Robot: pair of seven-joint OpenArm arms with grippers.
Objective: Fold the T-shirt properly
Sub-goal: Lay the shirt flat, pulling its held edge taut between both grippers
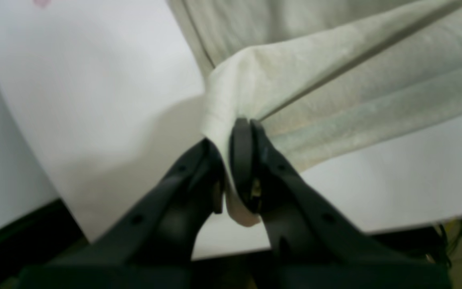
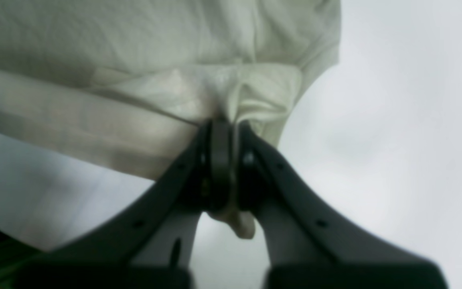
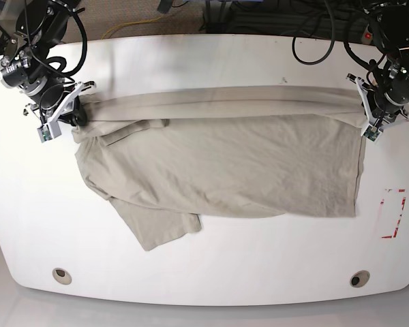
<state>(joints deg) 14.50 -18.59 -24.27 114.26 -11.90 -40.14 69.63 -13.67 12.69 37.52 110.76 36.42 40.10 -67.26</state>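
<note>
Base view: T-shirt (image 3: 218, 170) spread across the tabletop (image 3: 204, 61). My left fingers (image 3: 363, 109) and right fingers (image 3: 78, 116) each pinch tight a far-edge corner, keeping that edge taut for a straight fold.

A white table (image 3: 211, 61) with rounded corners fills most of the base view, lit evenly from above. Two round holes (image 3: 62, 275) sit near its front edge, and a red-marked patch (image 3: 393, 214) lies by one side. Behind it, cables (image 3: 273, 17) trail over the floor.
</note>
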